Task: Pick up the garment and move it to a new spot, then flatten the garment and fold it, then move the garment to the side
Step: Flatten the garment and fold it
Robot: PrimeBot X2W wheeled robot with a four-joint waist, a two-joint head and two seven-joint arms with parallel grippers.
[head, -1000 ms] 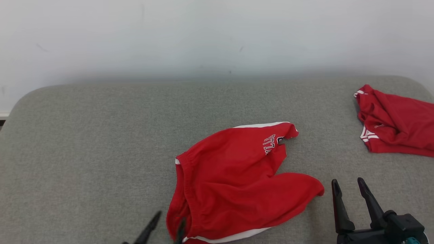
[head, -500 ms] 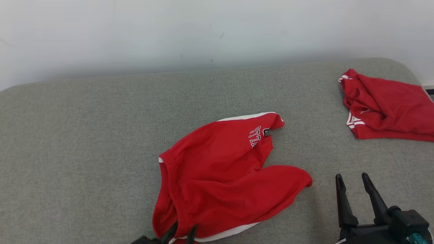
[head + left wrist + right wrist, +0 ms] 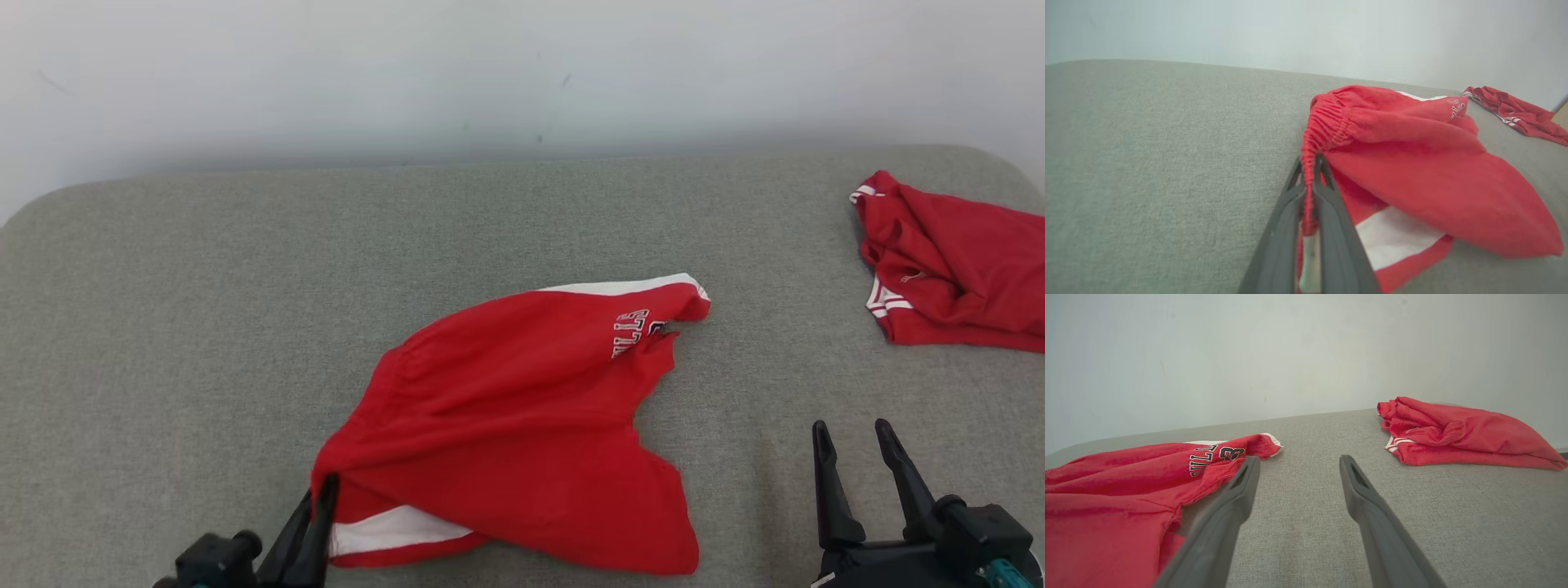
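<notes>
Red shorts (image 3: 522, 408) lie crumpled in the middle of the grey surface (image 3: 204, 327), waistband (image 3: 1327, 118) clamped in the left pincer (image 3: 322, 498), right pincer (image 3: 851, 426) spread apart nearby and empty, and the left pincer should now open and let the waistband go, leaving the shorts lying on the surface.

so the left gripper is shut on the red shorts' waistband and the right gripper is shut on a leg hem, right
Not quite: the left gripper is shut on the waistband of the red shorts, but the right gripper is open and holds nothing, as the right wrist view shows.
</notes>
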